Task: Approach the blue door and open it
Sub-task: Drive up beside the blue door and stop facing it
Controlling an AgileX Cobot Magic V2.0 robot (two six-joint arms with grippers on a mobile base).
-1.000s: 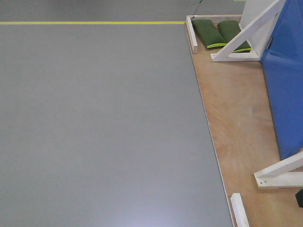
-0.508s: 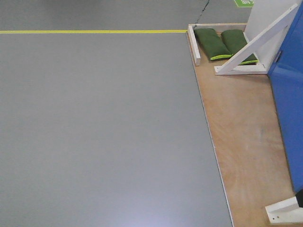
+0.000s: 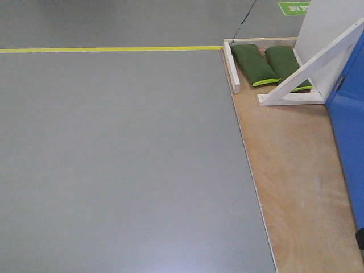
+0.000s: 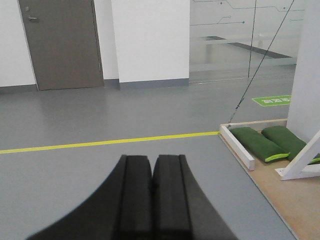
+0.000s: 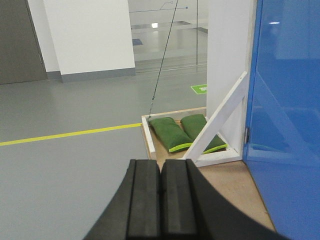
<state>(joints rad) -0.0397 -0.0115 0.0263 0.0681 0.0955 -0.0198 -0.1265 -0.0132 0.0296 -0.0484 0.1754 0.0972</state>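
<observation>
Watch the white brace (image 3: 307, 68) and the edge of the plywood platform (image 3: 290, 187). If you drive closer on this heading, your base could clip either one, because the blue door (image 3: 350, 148) sits far out at 3 o'clock in the front view with only a strip showing. No handle shows in any view, so a reach now would be blind. The left tool (image 4: 152, 161) and right tool (image 5: 161, 164) are pressed fully closed and carry nothing. From the right tool the door fills 1 to 5 o'clock, near but apart. The left wrist view shows no blue door.
</observation>
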